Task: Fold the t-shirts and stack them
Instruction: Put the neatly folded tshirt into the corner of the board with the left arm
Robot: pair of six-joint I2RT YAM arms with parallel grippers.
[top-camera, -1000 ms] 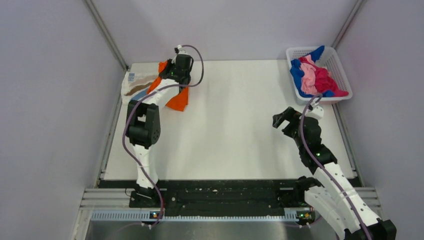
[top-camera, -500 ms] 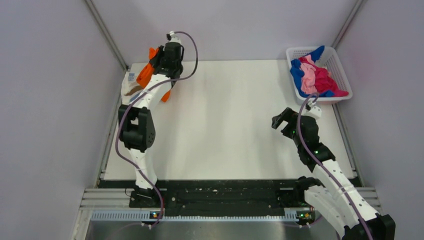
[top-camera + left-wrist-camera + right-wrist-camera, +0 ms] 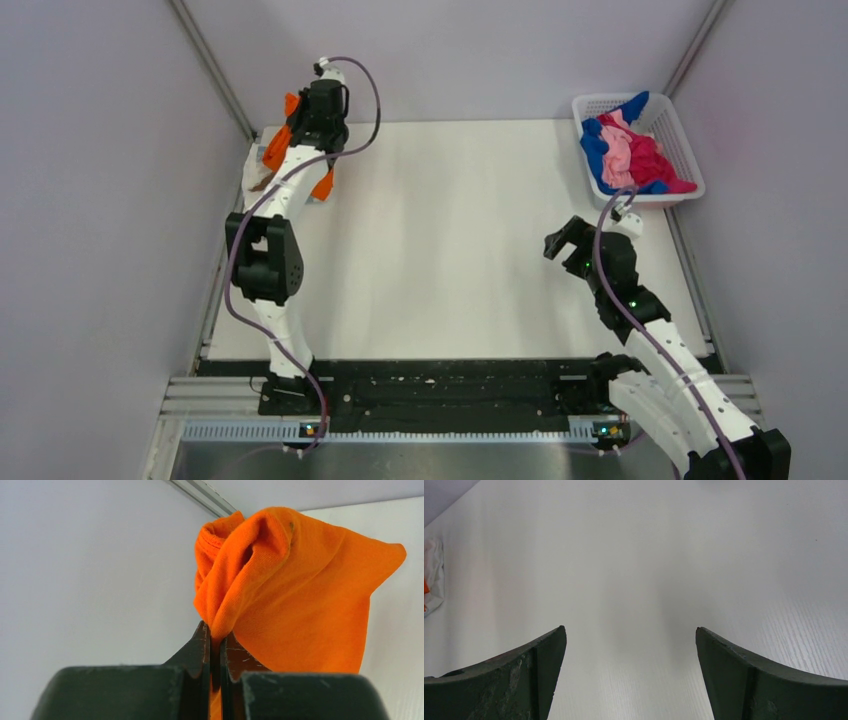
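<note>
Orange cloth fills the left gripper, whose two dark fingers are pressed almost together on a pinched fold of the orange t-shirt. The rest of the shirt bunches out beyond the fingertips in a loose hood of fabric, one seamed hem curling at the top. Whether its lower edge touches the table cannot be told.

Seen from above, that arm is stretched to the corner of the table directly across from the white lattice basket, well apart from it. Orange shows on both sides of the wrist. Just beside the orange shirt, on the side away from the basket, lies the white t-shirt with brown and blue streaks, flat against the table's edge.

The right gripper has its fingers spread wide with nothing between them but bare white tabletop. It hangs near the basket, just short of its near end, pointing away from it towards the orange shirt.

Inside the basket sit the blue t-shirt, the pink t-shirt and the magenta t-shirt, crumpled together in one heap, a blue corner draped over the rim
</note>
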